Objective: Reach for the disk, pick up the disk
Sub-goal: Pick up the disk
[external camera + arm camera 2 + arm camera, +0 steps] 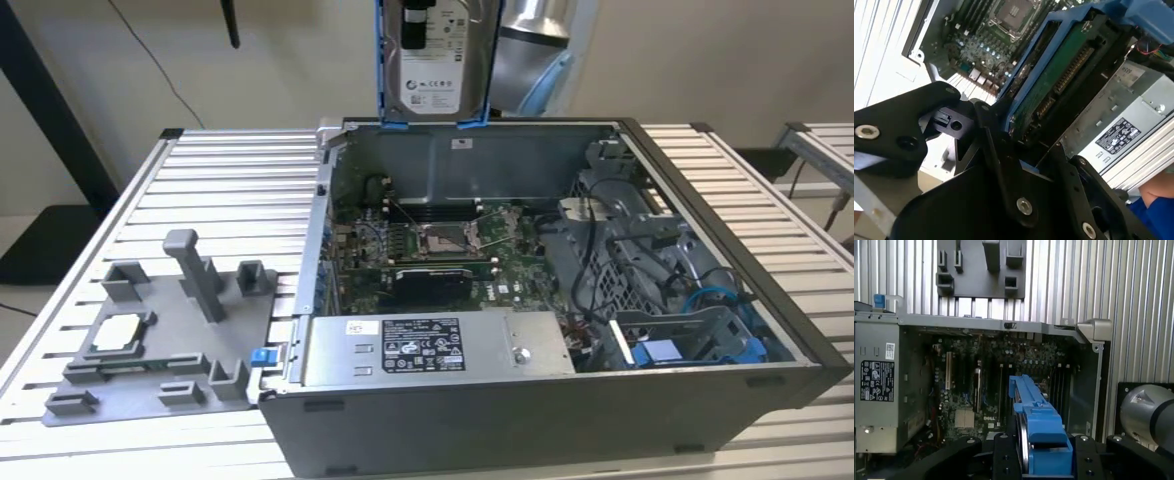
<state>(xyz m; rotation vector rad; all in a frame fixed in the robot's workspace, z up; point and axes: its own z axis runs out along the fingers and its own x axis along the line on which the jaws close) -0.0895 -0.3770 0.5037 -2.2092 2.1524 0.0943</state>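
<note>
Looks down, in the exterior view, on an open computer case [747, 400] lying on a slatted metal table [227, 180]. Shows the disk [434, 60] upright in the air above the case's far wall, apart from it, white label toward the camera and blue bracket along its edges. Cropped by the frame's upper edge, hiding all but a black fingertip of what holds it there. Just behind, toward the exterior view's right, part of a silver arm segment [534, 35], likewise cut off.

In both wrist views, finds the gripper [1046, 462] [1019, 145] clamped narrowly on the disk, black fingers [1004, 460] pressed against either side of the blue bracket. Exact contact points masked by the gripper's own body. In the second wrist view, reveals the disk's green circuit-board underside.

On the table toward the exterior view's left, beside the case, a grey fixture tray [200, 390] carrying a small square silver chip [118, 330]. At the edge of the second wrist view, a blue shape [1154, 215], too cropped to identify.
</note>
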